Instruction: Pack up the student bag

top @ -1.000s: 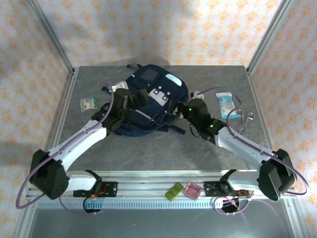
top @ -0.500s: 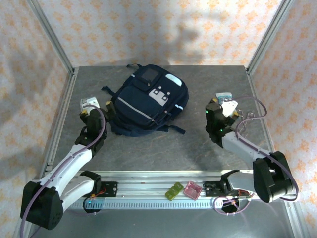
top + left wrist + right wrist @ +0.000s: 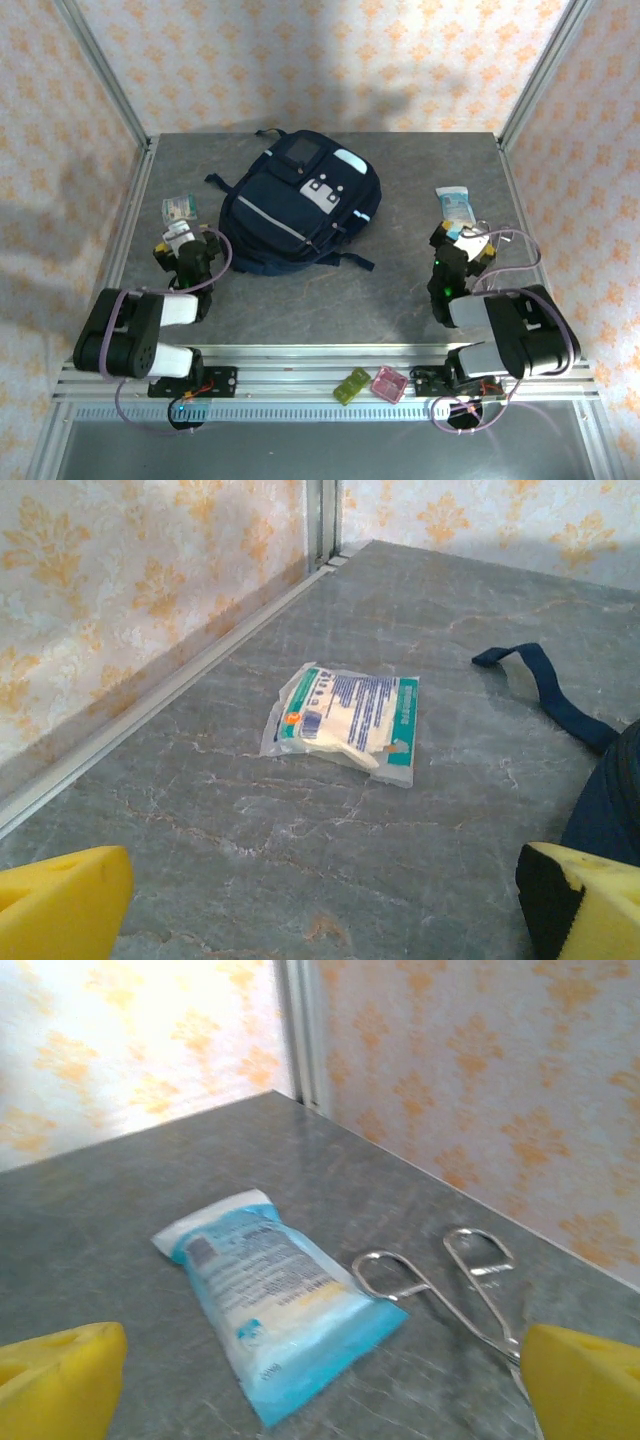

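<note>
Grey stone-patterned table (image 3: pixel 400 290) carries, left to right, a green-and-white sachet (image 3: pixel 180 207) just ahead of the wide-open, empty left gripper (image 3: pixel 182 243), the student bag (image 3: pixel 300 205) lying flat mid-table, and the equally open right gripper (image 3: pixel 462 243) facing a blue sachet (image 3: pixel 455 208) beside steel scissors (image 3: pixel 480 1272).

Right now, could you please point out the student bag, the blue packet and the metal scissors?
student bag (image 3: pixel 300 205): top external view, middle of its front panel.
blue packet (image 3: pixel 275 1305): right wrist view, middle of its printed face.
metal scissors (image 3: pixel 505 1338): right wrist view, where the shanks meet.
</note>
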You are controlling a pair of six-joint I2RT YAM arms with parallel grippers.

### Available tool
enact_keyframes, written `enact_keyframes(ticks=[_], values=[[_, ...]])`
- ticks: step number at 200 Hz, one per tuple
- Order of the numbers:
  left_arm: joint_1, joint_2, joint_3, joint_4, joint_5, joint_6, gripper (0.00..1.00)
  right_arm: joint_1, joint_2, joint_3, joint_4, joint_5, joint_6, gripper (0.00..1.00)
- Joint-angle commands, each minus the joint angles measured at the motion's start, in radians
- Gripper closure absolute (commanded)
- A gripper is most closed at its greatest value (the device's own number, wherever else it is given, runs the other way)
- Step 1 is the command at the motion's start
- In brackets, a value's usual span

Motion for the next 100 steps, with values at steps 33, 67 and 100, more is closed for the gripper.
enact_keyframes(ticks=[33, 67, 100], values=[[0.011, 0.11, -0.057, 0.452, 0.196, 0.095, 0.01, -0.115, 0.166, -0.031, 0.362, -0.321, -0.051, 0.0], [0.011, 0.103, 0.005, 0.32, 0.134, 0.068, 0.01, -0.124, 0.12, 0.039, 0.142, -0.301, -0.018, 0.0], [0.009, 0.113, -0.001, 0.35, 0.13, 0.077, 0.0, -0.128, 0.129, 0.033, 0.172, -0.314, -0.018, 0.0]])
